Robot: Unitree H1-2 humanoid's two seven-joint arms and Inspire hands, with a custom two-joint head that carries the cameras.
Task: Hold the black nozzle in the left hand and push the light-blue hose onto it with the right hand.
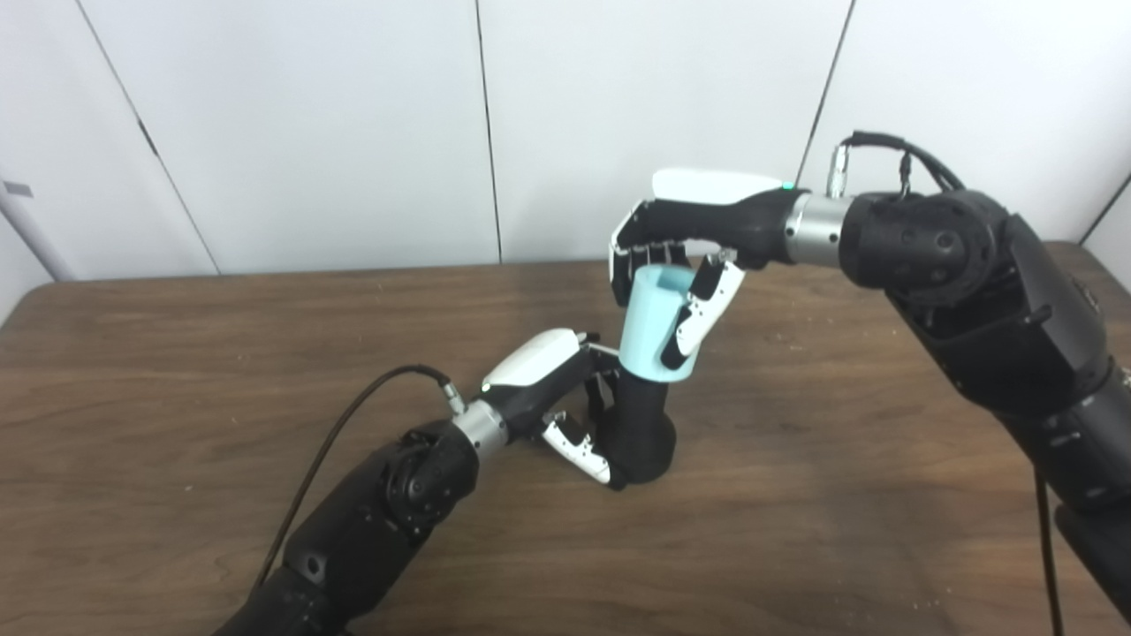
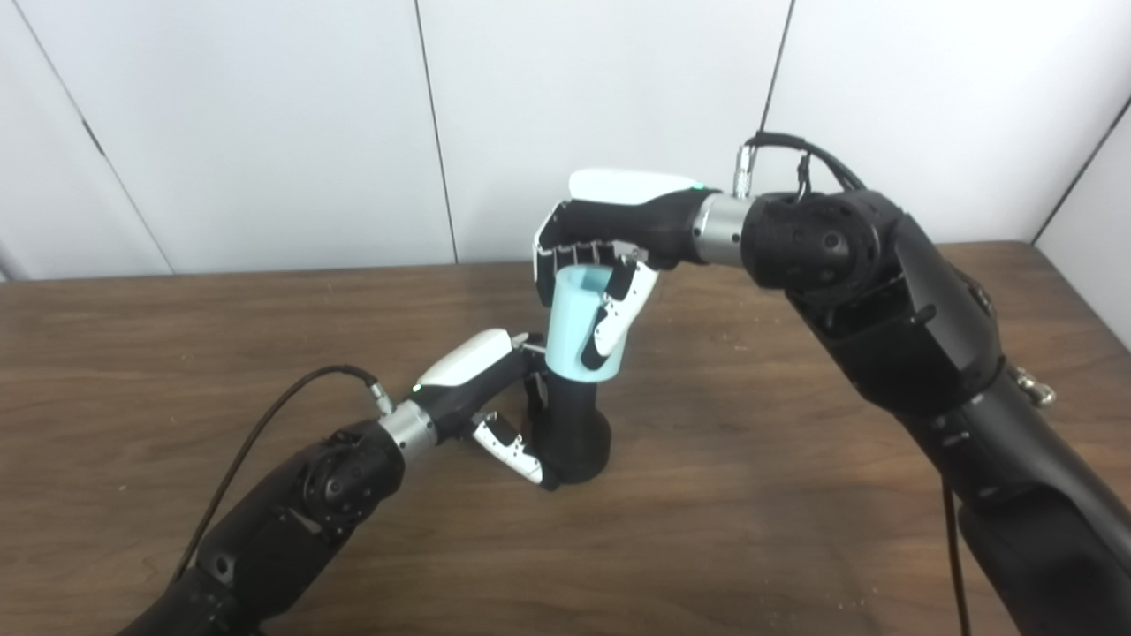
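The black nozzle [image 1: 643, 433] stands upright on the brown table [image 1: 177, 371], near its middle. My left hand [image 1: 565, 397] wraps its lower body from the left, fingers closed around it. The light-blue hose [image 1: 652, 325], a short open-topped tube, sits on top of the nozzle, tilted slightly right. My right hand [image 1: 685, 256] comes in from the upper right and grips the hose [image 2: 576, 325] near its top, thumb down the front, fingers behind. The nozzle's upper end is hidden inside the hose.
A black cable [image 1: 353, 415] loops from my left wrist over the table. White wall panels [image 1: 309, 132] rise behind the table's far edge. My right forearm [image 1: 990, 291] hangs over the right side of the table.
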